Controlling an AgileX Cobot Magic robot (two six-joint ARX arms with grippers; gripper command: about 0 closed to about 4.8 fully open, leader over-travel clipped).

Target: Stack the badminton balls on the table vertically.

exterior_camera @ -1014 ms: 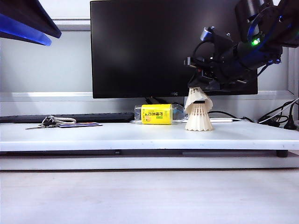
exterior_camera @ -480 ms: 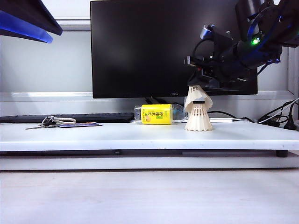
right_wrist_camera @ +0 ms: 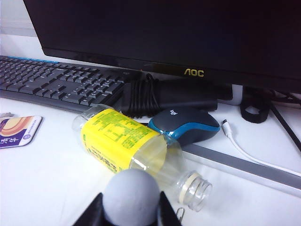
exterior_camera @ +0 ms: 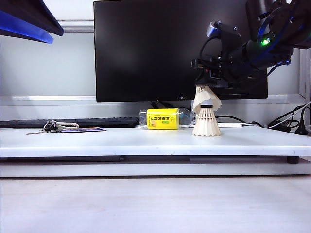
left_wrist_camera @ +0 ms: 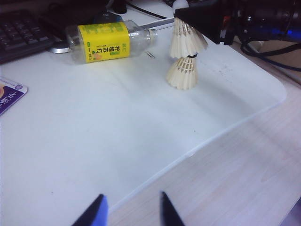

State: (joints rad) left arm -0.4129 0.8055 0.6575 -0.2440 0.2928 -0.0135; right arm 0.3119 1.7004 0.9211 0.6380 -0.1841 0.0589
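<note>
The two shuttlecocks stand stacked on the white table (exterior_camera: 146, 141), at about three o'clock of the yellow-labelled bottle (exterior_camera: 163, 118) lying on its side in the exterior view. The lower shuttlecock (exterior_camera: 206, 124) sits skirt-down on the table with its black-banded tip up; the upper shuttlecock (exterior_camera: 206, 98) is nested over that tip and leans slightly. The right tool (exterior_camera: 205, 82) hangs directly at twelve o'clock of the stack, clenched on the rounded tip of the upper shuttlecock: in the right wrist view the grey-white tip (right_wrist_camera: 131, 197) sits wedged between the two dark fingers (right_wrist_camera: 96, 211). Whether the upper skirt rests fully on the lower one is hard to judge from this distance. The left tool (left_wrist_camera: 129, 212) hovers well apart from the stack, over the near edge of the table, with its fingers spread and nothing between them; in the exterior view only a dark and blue part of that arm (exterior_camera: 26, 22) shows at ten o'clock. Behind the bottle stand a black monitor (exterior_camera: 146, 48), a keyboard (right_wrist_camera: 56, 84) and a blue-and-black mouse (right_wrist_camera: 186, 126). A bunch of keys (exterior_camera: 51, 127) and a card (exterior_camera: 82, 129) lie at nine o'clock of the bottle.
</note>
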